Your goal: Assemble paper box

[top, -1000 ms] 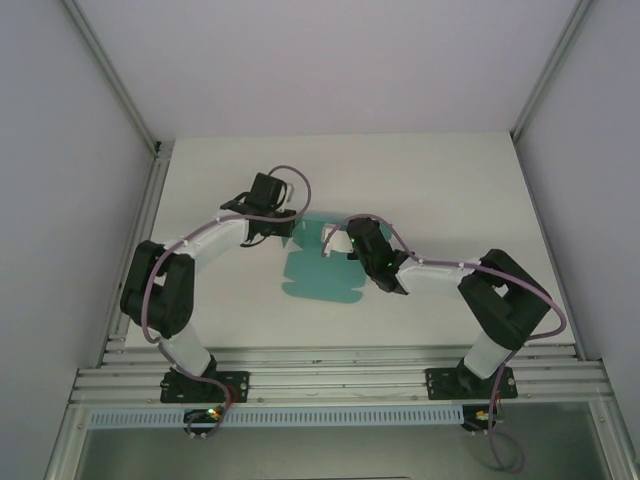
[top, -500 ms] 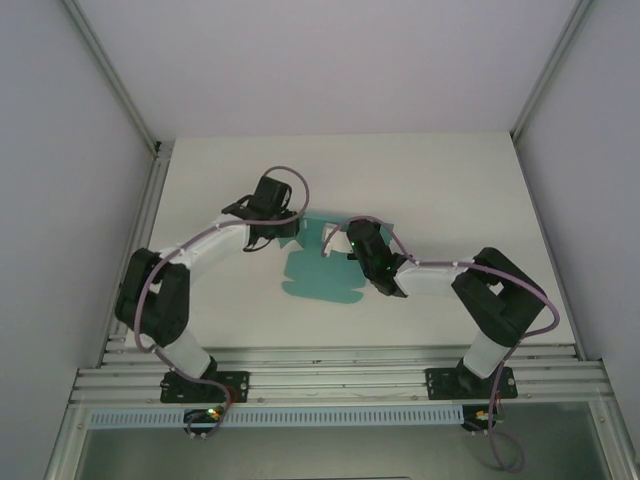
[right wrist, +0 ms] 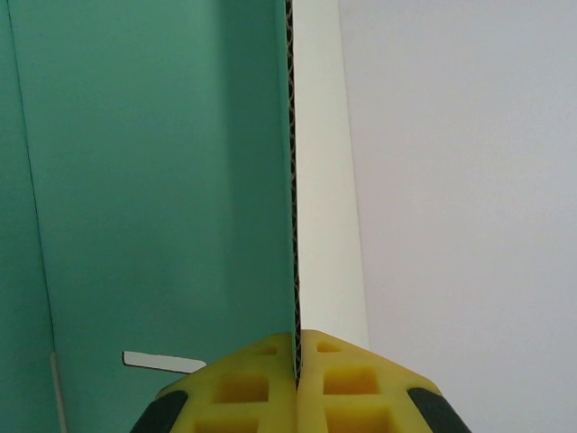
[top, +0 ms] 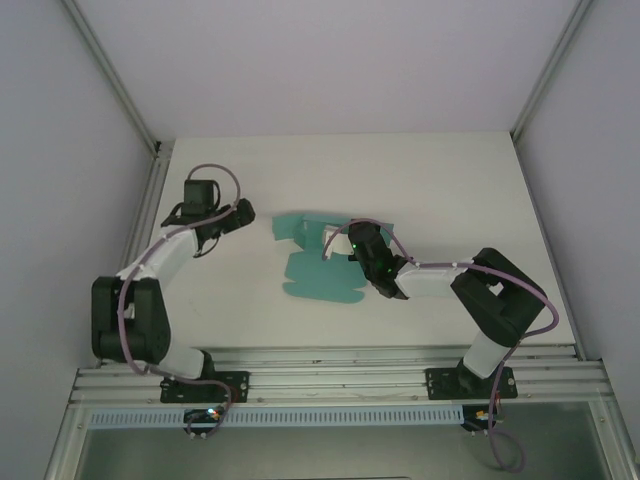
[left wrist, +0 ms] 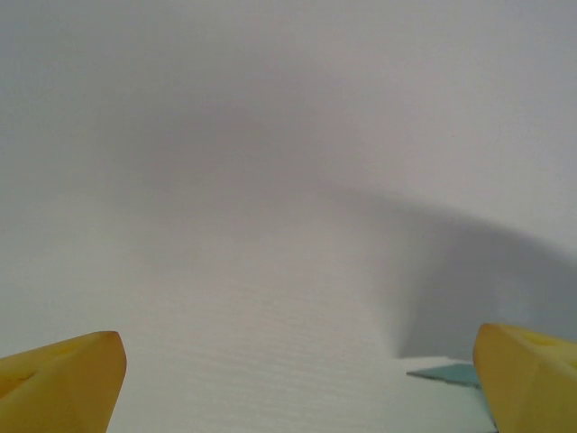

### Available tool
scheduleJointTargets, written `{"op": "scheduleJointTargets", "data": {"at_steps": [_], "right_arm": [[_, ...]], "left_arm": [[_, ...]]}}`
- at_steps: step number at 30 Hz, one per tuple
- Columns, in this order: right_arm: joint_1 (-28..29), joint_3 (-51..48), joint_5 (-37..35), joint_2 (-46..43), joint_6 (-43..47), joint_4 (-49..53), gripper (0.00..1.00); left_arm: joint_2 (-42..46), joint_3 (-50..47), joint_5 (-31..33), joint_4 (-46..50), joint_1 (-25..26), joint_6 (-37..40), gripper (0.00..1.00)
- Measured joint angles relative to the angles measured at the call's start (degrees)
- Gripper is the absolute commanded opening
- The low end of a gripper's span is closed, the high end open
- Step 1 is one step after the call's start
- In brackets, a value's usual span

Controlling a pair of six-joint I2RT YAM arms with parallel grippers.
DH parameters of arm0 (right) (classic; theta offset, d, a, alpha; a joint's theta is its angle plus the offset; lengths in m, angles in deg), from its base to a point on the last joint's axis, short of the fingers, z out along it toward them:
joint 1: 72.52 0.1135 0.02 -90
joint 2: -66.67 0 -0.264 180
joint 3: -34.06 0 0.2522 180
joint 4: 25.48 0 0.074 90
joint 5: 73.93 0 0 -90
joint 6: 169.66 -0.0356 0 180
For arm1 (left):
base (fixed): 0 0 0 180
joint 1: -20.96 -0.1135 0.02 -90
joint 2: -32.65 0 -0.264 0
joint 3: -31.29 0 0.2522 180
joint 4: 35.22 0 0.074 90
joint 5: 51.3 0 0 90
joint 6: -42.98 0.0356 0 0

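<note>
The teal-green paper box [top: 315, 272] lies as a partly folded, many-flapped sheet in the middle of the white table [top: 450, 190]. My right gripper [top: 337, 240] is at its right side, shut on a flap that stands upright. In the right wrist view the yellow fingers [right wrist: 243, 388] of the right gripper [right wrist: 296, 341] pinch the flap's thin edge [right wrist: 290, 180], with the teal face [right wrist: 153, 180] to the left and the white table top to the right. My left gripper [top: 243, 213] is open, well left of the sheet. In the left wrist view, the left gripper [left wrist: 297, 347] has wide-apart tips, nothing between them, and a teal corner [left wrist: 451, 373] low at the right.
Grey walls close the table at the back and both sides. A metal rail frame [top: 340, 368] runs along the near edge, carrying both arm bases. Bare table lies behind the sheet and to its right.
My left arm has swung left, off the sheet's upper left flaps, which now lie uncovered. The right gripper has stayed on its flap.
</note>
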Motion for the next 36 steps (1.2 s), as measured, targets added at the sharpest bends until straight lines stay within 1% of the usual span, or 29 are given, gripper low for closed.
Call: {"op": "scheduleJointTargets", "data": {"at_steps": [2, 3, 4, 5, 6, 7, 8, 11, 14, 16, 20, 22, 27, 35, 36], "right_arm": [[0.0, 0.0, 0.0, 0.0, 0.0, 0.0, 0.00], [0.0, 0.0, 0.0, 0.0, 0.0, 0.0, 0.00], [0.0, 0.0, 0.0, 0.0, 0.0, 0.0, 0.00], [0.0, 0.0, 0.0, 0.0, 0.0, 0.0, 0.00], [0.0, 0.0, 0.0, 0.0, 0.0, 0.0, 0.00], [0.0, 0.0, 0.0, 0.0, -0.1, 0.0, 0.00], [0.0, 0.0, 0.0, 0.0, -0.1, 0.0, 0.00], [0.0, 0.0, 0.0, 0.0, -0.2, 0.1, 0.00], [0.0, 0.0, 0.0, 0.0, -0.2, 0.1, 0.00], [0.0, 0.0, 0.0, 0.0, -0.3, 0.1, 0.00], [0.0, 0.0, 0.0, 0.0, -0.5, 0.1, 0.00], [0.0, 0.0, 0.0, 0.0, -0.5, 0.1, 0.00], [0.0, 0.0, -0.1, -0.3, -1.2, 0.7, 0.00], [0.1, -0.7, -0.4, -0.4, -0.2, 0.0, 0.00], [0.2, -1.2, -0.5, -0.5, 0.3, -0.7, 0.00]], "left_arm": [[-4.2, 2.1, -2.6, -1.2, 0.3, 0.3, 1.00], [-5.9, 3.1, -3.7, -1.6, 0.7, 0.8, 0.93], [-7.5, 4.0, -4.7, -1.9, 1.3, 1.6, 0.82], [-9.1, 4.9, -5.9, -2.1, 2.1, 2.5, 0.66], [-10.2, 5.5, -6.7, -2.2, 3.0, 3.1, 0.56], [-11.0, 5.8, -7.7, -2.3, 4.1, 3.8, 0.53], [-11.2, 5.8, -8.5, -2.3, 5.0, 4.6, 0.51], [-9.7, 3.1, -11.6, -4.6, 7.1, 6.1, 0.49], [-5.9, -2.9, -16.5, -8.4, 8.0, 7.3, 0.49], [-4.5, -5.6, -19.5, -10.1, 8.6, 8.1, 0.47], [-4.5, -6.4, -23.9, -12.4, 11.0, 10.2, 0.45], [-4.6, -6.4, -25.7, -13.6, 12.7, 11.9, 0.47], [-6.6, -6.4, -27.4, -15.6, 14.9, 15.6, 0.48], [-9.3, -7.6, -28.1, -21.0, 15.0, 18.1, 0.48], [-9.3, -8.4, -28.4, -22.4, 15.0, 18.4, 0.51]]}}
